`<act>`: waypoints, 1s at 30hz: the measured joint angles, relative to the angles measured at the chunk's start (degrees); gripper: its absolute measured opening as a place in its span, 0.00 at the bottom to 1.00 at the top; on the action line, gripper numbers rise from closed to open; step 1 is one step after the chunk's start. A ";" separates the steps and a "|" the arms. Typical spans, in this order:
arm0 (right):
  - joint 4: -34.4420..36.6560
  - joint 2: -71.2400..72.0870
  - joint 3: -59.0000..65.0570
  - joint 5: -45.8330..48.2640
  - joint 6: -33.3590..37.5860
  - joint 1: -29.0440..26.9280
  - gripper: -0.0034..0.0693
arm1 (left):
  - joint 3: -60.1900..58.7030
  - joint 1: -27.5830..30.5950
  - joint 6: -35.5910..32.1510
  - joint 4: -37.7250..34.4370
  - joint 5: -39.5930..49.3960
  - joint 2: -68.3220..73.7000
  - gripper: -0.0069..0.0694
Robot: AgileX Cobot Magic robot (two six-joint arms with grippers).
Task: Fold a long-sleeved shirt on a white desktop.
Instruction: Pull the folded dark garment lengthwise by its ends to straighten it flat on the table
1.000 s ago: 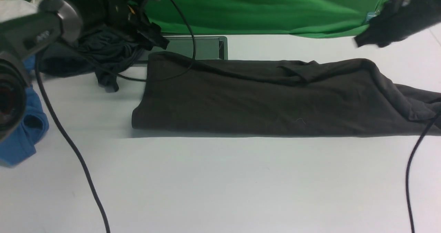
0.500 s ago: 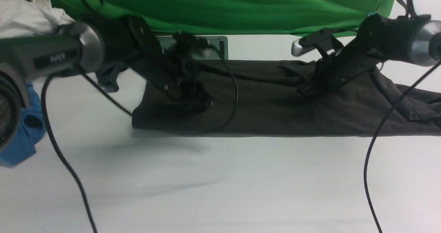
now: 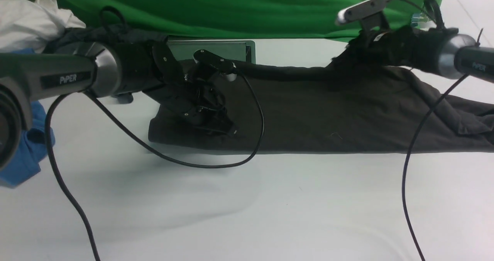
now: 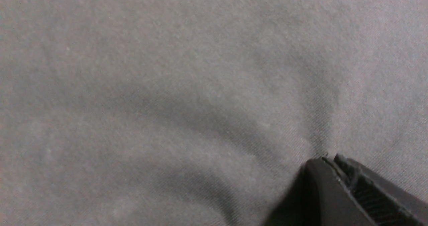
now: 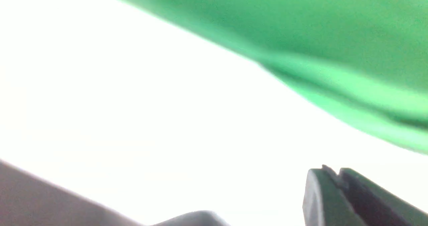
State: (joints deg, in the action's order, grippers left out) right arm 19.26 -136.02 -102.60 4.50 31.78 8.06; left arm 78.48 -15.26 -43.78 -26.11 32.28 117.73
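Observation:
The long-sleeved shirt [image 3: 328, 114] lies as a long dark brown-black band across the white desktop [image 3: 270, 207], one end trailing off to the right. My left gripper [image 3: 229, 131] is down on the shirt's left part. In the left wrist view its jaws are shut [image 4: 329, 157], tips against the wrinkled shirt [image 4: 167, 85], with no cloth seen between them. My right gripper [image 3: 341, 60] sits at the shirt's far edge, right of centre. In the right wrist view it is shut [image 5: 331, 169] over the bright desktop [image 5: 133, 102].
A grey-green metal panel [image 3: 216, 50] is set into the desktop behind the shirt. A blue shirt [image 3: 27, 153] and white cloth [image 3: 27, 21] lie far left. The green backdrop [image 3: 251, 10] closes the back. Black cables [image 3: 216, 164] [image 3: 409, 168] loop over the desktop.
Both arms have swung in from the back corners to the shirt. The left gripper has gone from open to shut; the right arm moved back to the shirt's far edge.

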 joint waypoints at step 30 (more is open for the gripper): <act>1.72 -0.21 -3.90 17.41 -1.83 2.18 0.07 | -4.66 0.00 -0.29 3.24 -2.78 -3.38 0.11</act>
State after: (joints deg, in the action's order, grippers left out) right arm 20.98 -136.23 -106.49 21.92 29.95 10.24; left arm 73.82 -15.26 -44.07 -22.87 29.50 114.35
